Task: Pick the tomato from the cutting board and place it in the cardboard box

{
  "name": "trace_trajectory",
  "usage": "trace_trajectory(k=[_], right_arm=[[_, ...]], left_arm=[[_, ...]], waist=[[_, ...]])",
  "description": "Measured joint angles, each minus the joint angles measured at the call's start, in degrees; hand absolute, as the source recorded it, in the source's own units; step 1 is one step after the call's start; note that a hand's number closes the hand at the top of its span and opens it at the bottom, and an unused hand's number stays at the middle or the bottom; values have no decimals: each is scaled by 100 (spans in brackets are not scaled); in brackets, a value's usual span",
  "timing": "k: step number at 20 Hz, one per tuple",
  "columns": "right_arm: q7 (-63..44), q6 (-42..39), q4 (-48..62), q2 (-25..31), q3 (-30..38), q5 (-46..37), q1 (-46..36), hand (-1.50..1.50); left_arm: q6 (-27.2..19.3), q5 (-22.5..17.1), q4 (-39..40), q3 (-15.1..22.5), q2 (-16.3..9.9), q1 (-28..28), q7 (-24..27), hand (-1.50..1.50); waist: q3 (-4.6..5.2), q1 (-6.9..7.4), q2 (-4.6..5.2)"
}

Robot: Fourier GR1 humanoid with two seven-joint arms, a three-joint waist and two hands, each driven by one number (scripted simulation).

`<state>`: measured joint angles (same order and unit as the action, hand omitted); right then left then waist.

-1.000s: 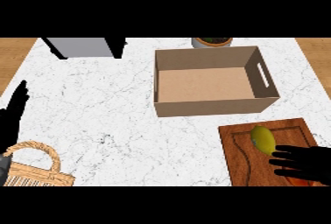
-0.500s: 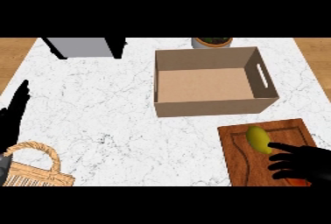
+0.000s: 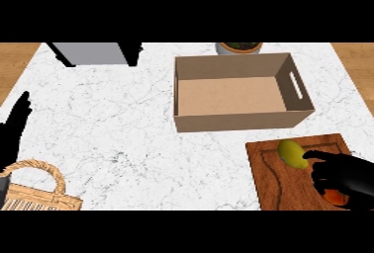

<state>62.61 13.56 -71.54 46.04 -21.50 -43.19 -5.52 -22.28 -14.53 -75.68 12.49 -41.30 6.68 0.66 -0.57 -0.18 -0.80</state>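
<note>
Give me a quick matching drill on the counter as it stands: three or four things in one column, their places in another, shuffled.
Things:
1. yellow-green oval fruit
2. open brown cardboard box
3. woven wicker basket with handle
4. right black robot hand

Places:
A. lower left corner of the counter
B. on the wooden cutting board, at its upper edge
C. over the board's right part
D. just above the board

Pairs: 1-B, 2-D, 3-A, 4-C

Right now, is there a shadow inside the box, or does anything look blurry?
In the head view, the cardboard box has a floor slightly darker along its left inside wall, a soft shadow. No glare shows on the counter. The yellow-green fruit on the cutting board looks soft-edged, and the right hand is plain black, its details hard to make out.
</note>
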Motion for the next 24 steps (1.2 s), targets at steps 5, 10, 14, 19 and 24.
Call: trace_trajectory(k=[5, 10, 14, 19, 24], right_arm=[[-1303, 174, 122, -353, 704, 478, 314, 150], [-3367, 538, 611, -804, 1662, 957, 788, 150], [-4897, 1064, 395, -1119, 2097, 892, 959, 150], [-6461, 1496, -699, -1392, 2057, 225, 881, 150], [-8065, 1067, -2064, -1685, 1649, -633, 649, 150]], left_arm=[[-93, -116, -71, -30, -131, -198, 13, 0], [-161, -362, -117, -78, -407, -548, 70, 0], [-216, -481, -163, -109, -474, -628, 120, 0], [-275, -490, -210, -82, -451, -563, 188, 0], [-255, -483, -191, -35, -393, -448, 230, 0]], waist=[[-4, -190, -7], [58, -583, -70], [84, -592, -73], [88, -453, -55], [74, -290, -27]])
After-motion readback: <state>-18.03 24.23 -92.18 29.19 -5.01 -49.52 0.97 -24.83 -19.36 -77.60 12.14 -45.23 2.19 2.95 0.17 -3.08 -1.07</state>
